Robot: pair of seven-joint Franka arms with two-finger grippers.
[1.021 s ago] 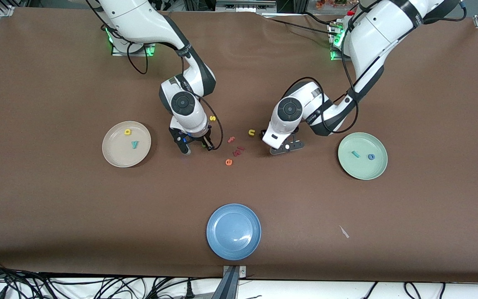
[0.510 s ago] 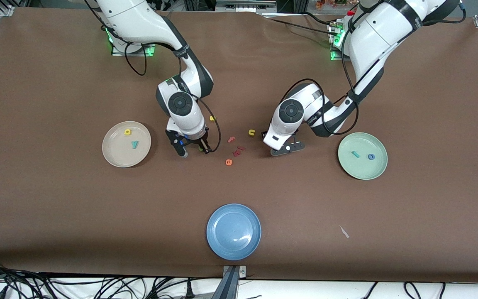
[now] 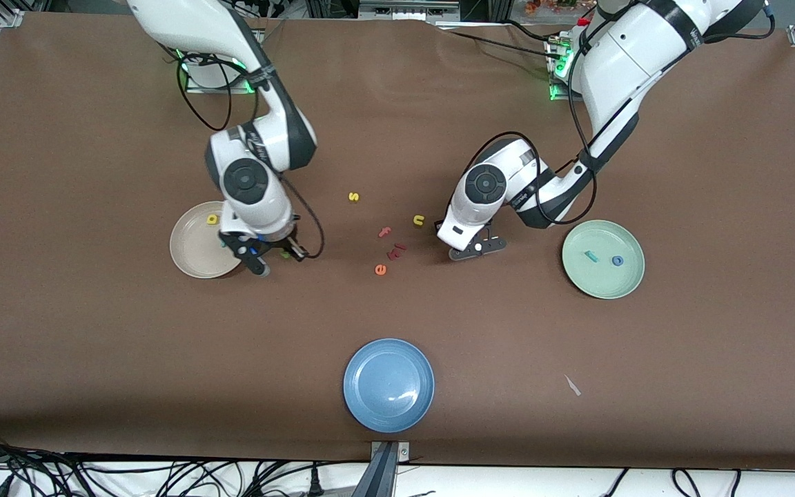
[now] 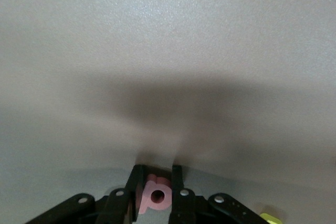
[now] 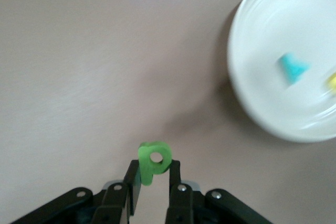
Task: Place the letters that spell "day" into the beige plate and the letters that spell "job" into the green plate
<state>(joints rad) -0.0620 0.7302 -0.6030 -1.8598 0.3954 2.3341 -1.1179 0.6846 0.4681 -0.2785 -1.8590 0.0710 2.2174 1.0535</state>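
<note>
Currently logging two loaded claws, one move each to judge.

Find the right claw [image 3: 270, 257] clamped together on the green "d" [image 5: 154, 160]: stem pinched between the fingers, round bowl poking out past the tips. Place it low over bare surface, just beside the rim of the beige plate [image 3: 190, 261], on that plate's edge toward the left arm's end. Count two of "day" already in that plate: the yellow "a" [image 3: 212, 219] and the teal "y" [image 5: 292, 69], the latter partly hidden under the arm from the front but both plain in the right wrist view.

Judge the key relation thus: plate lying toward the right arm's end from the claw, about level with it in nearness. Expect a short sideways carry over the rim, then release. Watch for a drop short of the rim.

Find the left claw [image 3: 477, 247] down at the surface, near the yellow "u" [image 3: 418, 220], fingers [image 4: 177, 187] pressed on both flanks of the pinkish-red "b" [image 4: 156, 196], hole facing the wrist camera. Cannot tell whether lifted clear yet.

Note the green plate [image 3: 601, 284] well apart toward the left arm's end, holding the teal "j" [image 3: 591, 256] and blue "o" [image 3: 617, 260]. Reckon a lift, then a longer carry that way.

Leave the orange "e" [image 3: 380, 270] and blue plate [image 3: 388, 407] alone.
</note>
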